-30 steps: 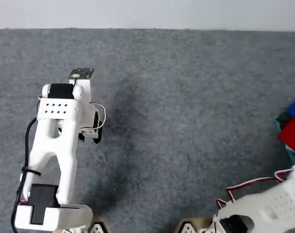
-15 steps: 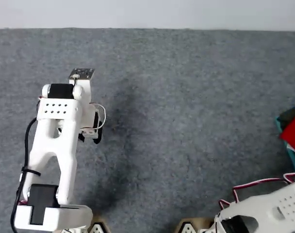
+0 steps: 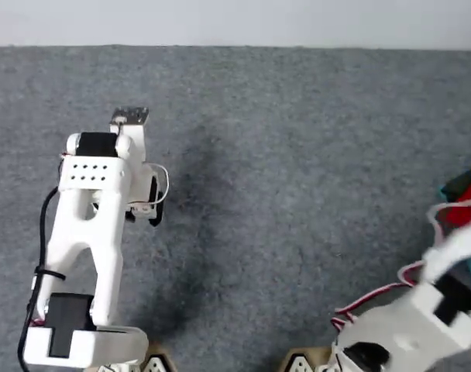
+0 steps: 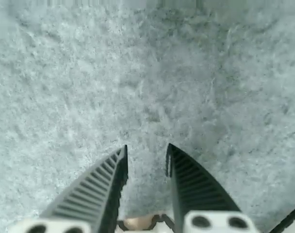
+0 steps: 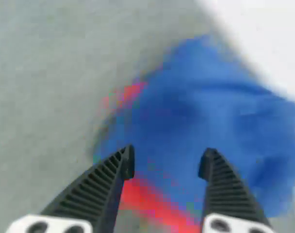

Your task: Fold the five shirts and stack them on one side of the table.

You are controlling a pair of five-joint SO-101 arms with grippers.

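A heap of shirts (image 3: 462,195) lies at the table's right edge, showing red, dark green and teal cloth. In the right wrist view the same heap has a blue shirt (image 5: 220,111) on top with red cloth (image 5: 147,199) under it. My right gripper (image 5: 168,162) hangs open just above the blue shirt, nothing between its fingers. The right arm (image 3: 421,310) comes up from the lower right corner. My left gripper (image 4: 146,158) is open over bare grey carpet, and the left arm (image 3: 96,225) stands at the table's left.
Grey carpet (image 3: 282,178) covers the whole table between the two arms. A pale wall (image 3: 235,22) runs along the far edge. The arm bases sit at the near edge.
The right arm has swung up and toward the shirt heap at the right edge. The left arm has kept still.
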